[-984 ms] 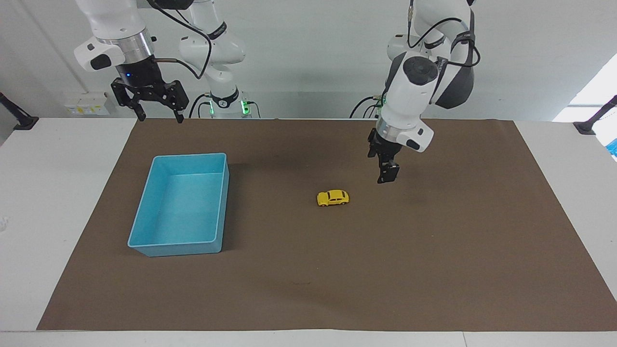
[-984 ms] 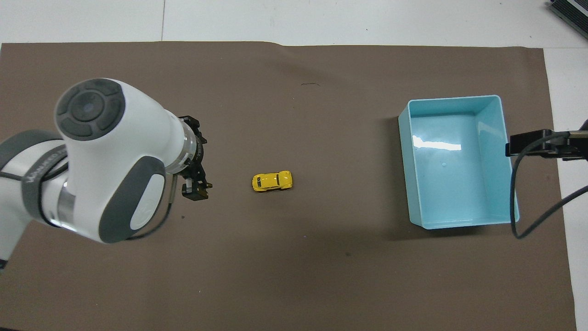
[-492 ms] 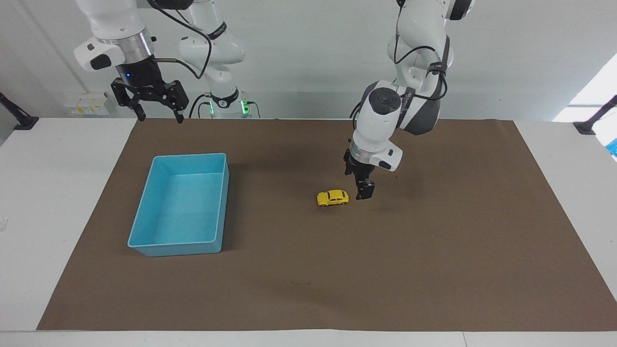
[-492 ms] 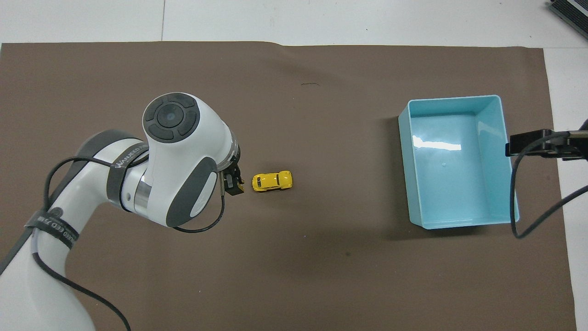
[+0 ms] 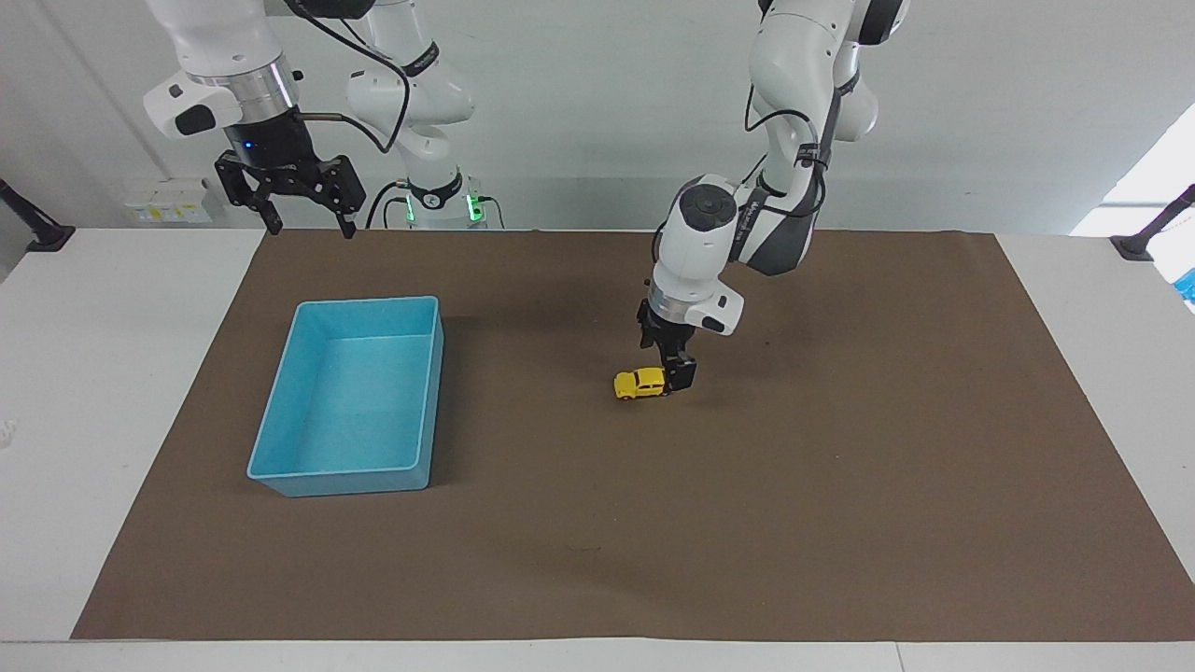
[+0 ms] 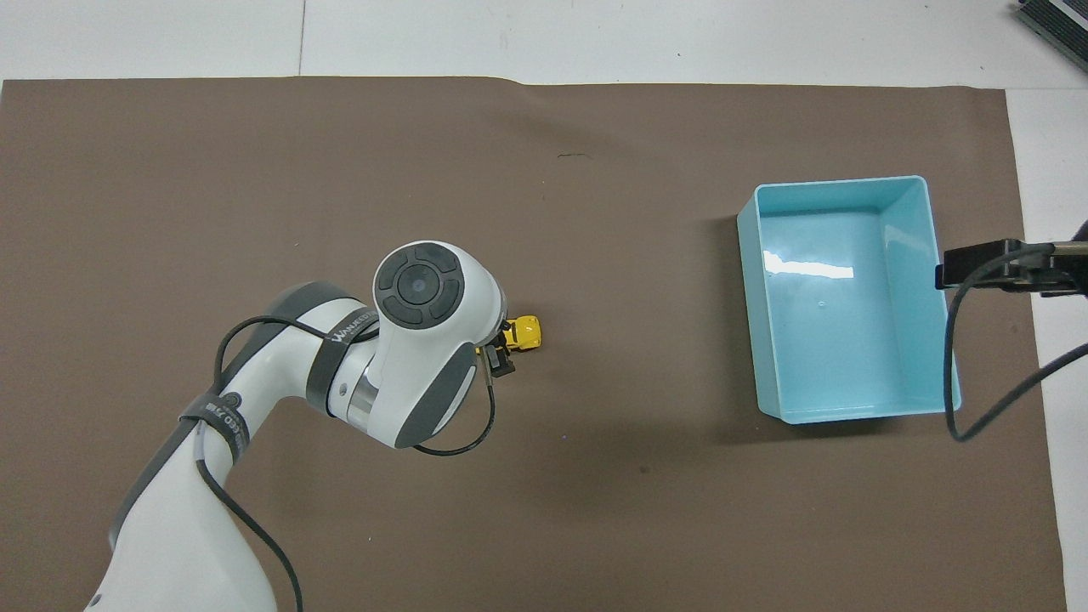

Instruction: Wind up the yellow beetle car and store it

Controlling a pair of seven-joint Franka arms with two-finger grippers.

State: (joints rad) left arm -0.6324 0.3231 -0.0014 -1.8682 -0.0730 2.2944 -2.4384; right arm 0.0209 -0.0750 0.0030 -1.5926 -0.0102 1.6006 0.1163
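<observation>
Two grippers were in view, and we started with the left gripper (image 5: 674,371), which was low over the brown mat (image 5: 840,485), down at the end of the yellow beetle car (image 5: 639,384) that faces the left arm's end of the table. Its fingers stood apart around that end of the car, and we could not tell whether they touched it. The car sat on its wheels near the middle of the mat, well apart from the blue bin (image 5: 280,425), which lay toward the right arm's end of the table with nothing in it. In the overhead view the left arm's wrist covered most of the car (image 6: 524,332). The right gripper (image 5: 308,222) waited with its fingers spread, high over the bin's end of the mat.
</observation>
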